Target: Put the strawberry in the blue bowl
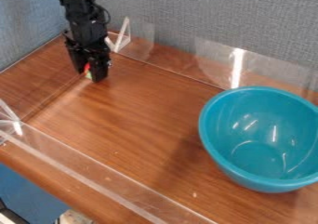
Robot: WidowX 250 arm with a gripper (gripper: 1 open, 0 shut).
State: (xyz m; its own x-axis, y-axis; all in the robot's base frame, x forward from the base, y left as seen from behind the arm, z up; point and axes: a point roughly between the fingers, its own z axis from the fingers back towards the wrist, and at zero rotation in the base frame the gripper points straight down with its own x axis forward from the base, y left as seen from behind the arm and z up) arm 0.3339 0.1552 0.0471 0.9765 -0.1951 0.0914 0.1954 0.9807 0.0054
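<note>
One gap matters here: the run from the upper left of the frame, where the black gripper [95, 71] points straight down close over the wooden worktop [137, 125], to the blue bowl [262, 138] sitting at the lower right, well apart from it. The fingers [103, 68] are pressed in on a small red thing, which I take to be the strawberry [93, 72]; only a sliver of red shows between and just below the black tips, so its long axis cannot be made out, though a small bit of green, likely its leafy cap, shows just below the red. It sits right at the fingers, not off to any side of them, and whether it touches the wood or hangs just clear of it is too fine to tell. The bowl is by far the biggest object, round, glossy teal, open side up and empty, with bright highlights on its deep inner wall. Clear plastic walls [230, 65] ring the worktop. My judgement is that the coming move calls for a lift, then a diagonal carry down and right across the frame until the fruit is over the bowl's mouth.
</note>
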